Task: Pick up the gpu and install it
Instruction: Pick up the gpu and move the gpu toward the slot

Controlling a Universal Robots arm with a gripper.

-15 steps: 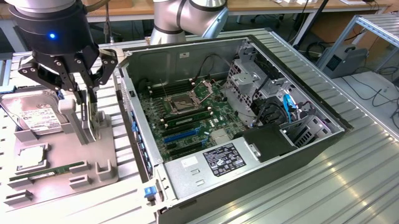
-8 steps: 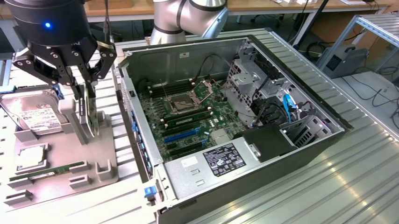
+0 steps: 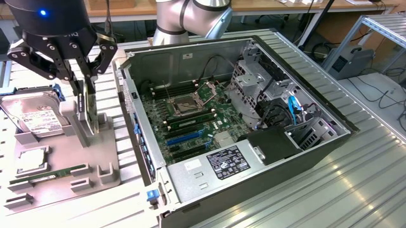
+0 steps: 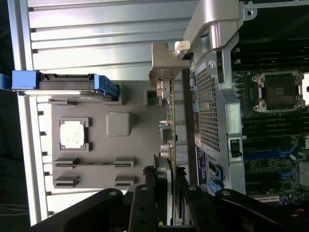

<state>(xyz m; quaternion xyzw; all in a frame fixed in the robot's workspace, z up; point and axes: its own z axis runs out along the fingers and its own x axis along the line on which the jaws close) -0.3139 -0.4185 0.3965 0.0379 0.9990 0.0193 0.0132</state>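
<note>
The gpu [image 3: 86,114] hangs on edge in my gripper above the grey parts holder [image 3: 98,159], at the exterior view's left, beside the open computer case [image 3: 330,137]. In the wrist view the gpu [image 4: 170,121] shows edge-on, its silver bracket at the far end and its black fan near my fingers. My gripper [image 3: 82,83] holds it from above, and my gripper [image 4: 166,195] is shut on the card's upper edge with one finger [image 4: 145,205] on each face. The motherboard [image 3: 190,123] lies bare inside the case.
On the holder [image 4: 137,145] sit a hard drive [image 3: 35,118] with a blue frame, a square processor chip [image 3: 30,161] and a RAM stick [image 3: 47,175]. The case's rear wall [image 4: 207,96] stands close beside the card. A power supply [image 3: 219,166] fills the case's near corner.
</note>
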